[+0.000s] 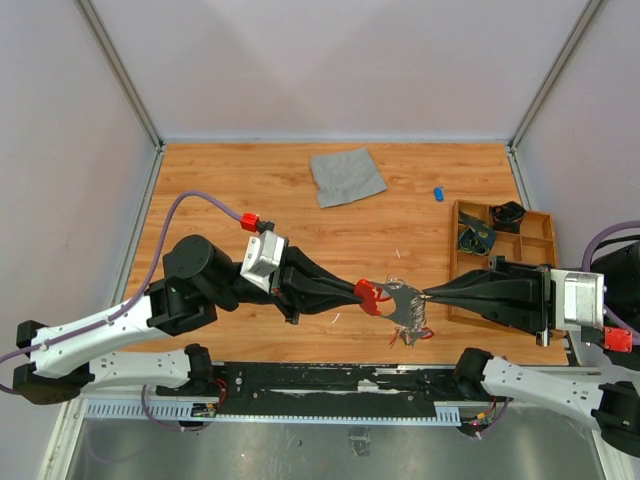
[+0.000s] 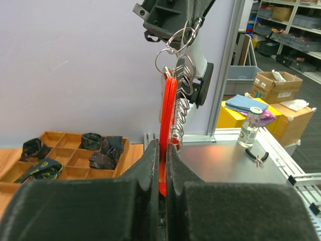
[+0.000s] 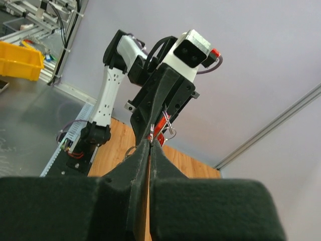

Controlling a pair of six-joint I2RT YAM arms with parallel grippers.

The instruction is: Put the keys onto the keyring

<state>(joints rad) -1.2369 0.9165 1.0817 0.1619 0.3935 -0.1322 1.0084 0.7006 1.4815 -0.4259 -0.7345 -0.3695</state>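
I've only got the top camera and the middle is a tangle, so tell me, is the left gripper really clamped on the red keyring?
Observer: Yes. The left wrist view shows the left gripper shut on the keyring, which stands edge-on between its fingers.
Operator: What is the right gripper pinching?
Observer: The silvery rings linked to the keyring's free end. Its own wrist view shows the right gripper shut on them, not on the red loop.
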